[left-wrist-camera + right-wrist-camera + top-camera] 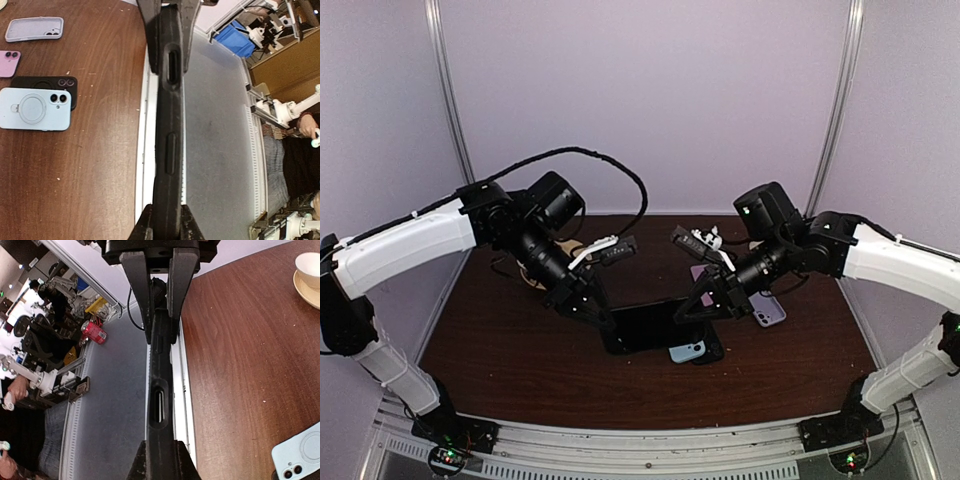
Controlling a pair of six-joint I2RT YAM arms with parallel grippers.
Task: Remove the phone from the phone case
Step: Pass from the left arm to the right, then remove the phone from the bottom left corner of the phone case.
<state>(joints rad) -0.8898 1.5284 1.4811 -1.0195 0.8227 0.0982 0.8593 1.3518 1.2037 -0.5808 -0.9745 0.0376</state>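
Top external: fixed, high behind arm bases, facing down and forward, far enough to take in whole dark brown wooden table (pixel 520 350).
Left wrist: very close, sighting along thin edge of black rubbery cased phone (pixel 167 125), table at frame left.
Right wrist: equally close, same edge from opposite end, table at frame right.
Shared by all three: cased phone, pale blue ring-backed phone case (pixel 687 351).
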